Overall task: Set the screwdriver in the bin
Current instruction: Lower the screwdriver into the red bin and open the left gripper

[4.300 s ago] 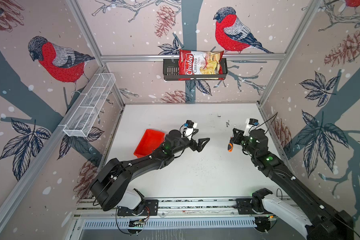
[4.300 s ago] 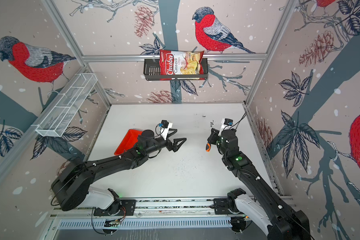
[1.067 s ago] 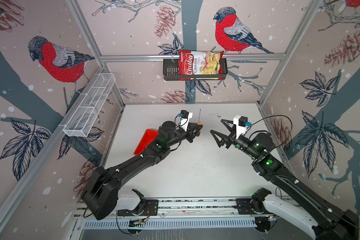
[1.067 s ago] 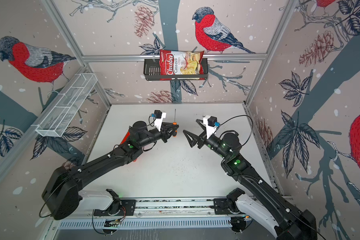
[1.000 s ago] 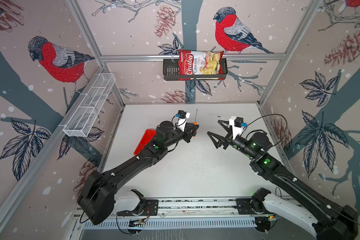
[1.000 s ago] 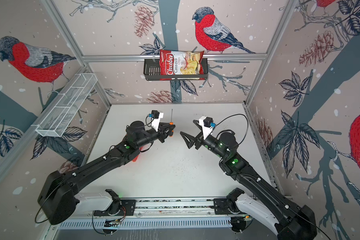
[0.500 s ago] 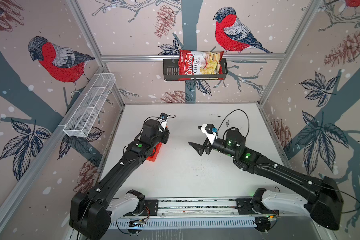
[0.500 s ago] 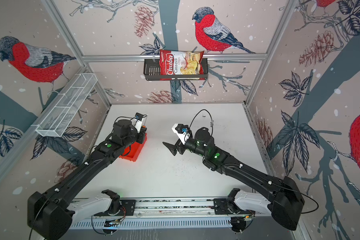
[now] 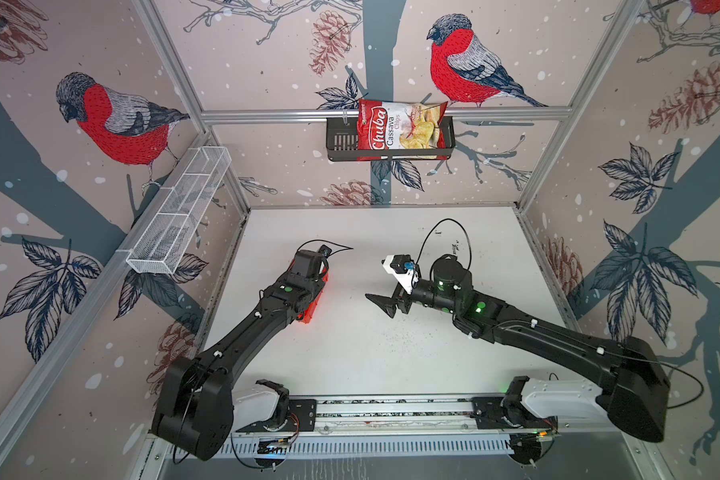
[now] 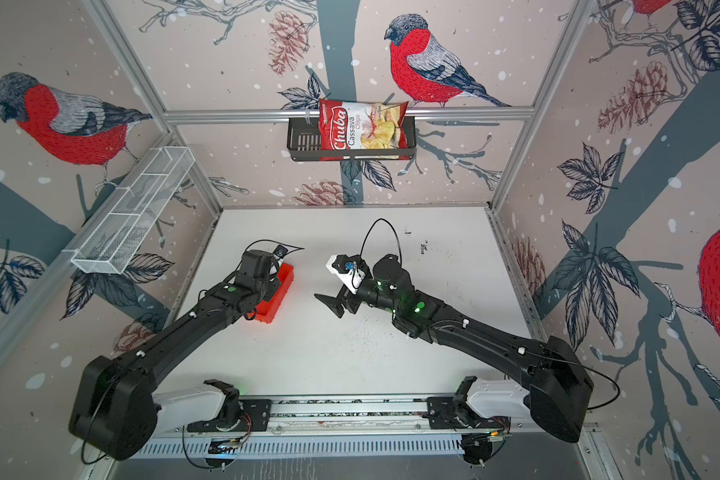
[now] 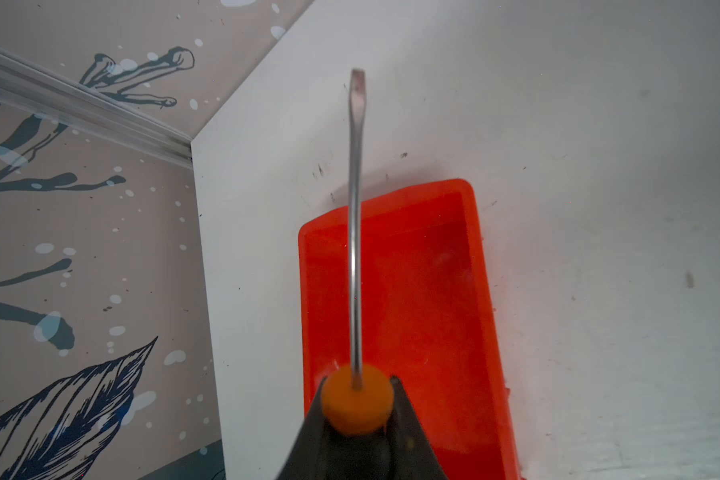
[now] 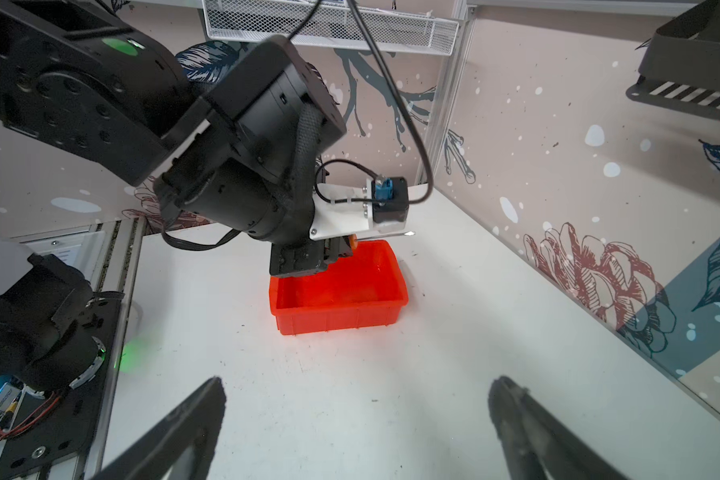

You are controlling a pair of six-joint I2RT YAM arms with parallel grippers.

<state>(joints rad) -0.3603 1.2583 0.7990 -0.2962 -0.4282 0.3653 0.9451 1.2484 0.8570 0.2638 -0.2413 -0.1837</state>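
Observation:
The red-orange bin (image 11: 429,299) lies on the white table near the left wall, also seen in both top views (image 9: 313,309) (image 10: 277,297) and in the right wrist view (image 12: 337,320). My left gripper (image 11: 358,379) is shut on the orange handle of the screwdriver (image 11: 355,249) and hangs above the bin's near end. The thin shaft points out over the bin's far rim; its tip shows past the left wrist (image 12: 395,235). In both top views the left wrist (image 9: 308,266) hides the left gripper and the screwdriver. My right gripper (image 9: 385,305) (image 12: 358,386) stands open and empty, right of the bin.
A black wall basket with a chips bag (image 9: 391,133) hangs on the back wall. A white wire-mesh shelf (image 9: 179,212) is fixed to the left wall. The bin sits close to the left wall's foot (image 11: 200,257). The arm bases sit on a rail (image 9: 391,411) at the front.
My left arm has swung left from mid-table with the screwdriver and now hangs over the bin. The right arm has turned left toward the bin, its gripper still open.

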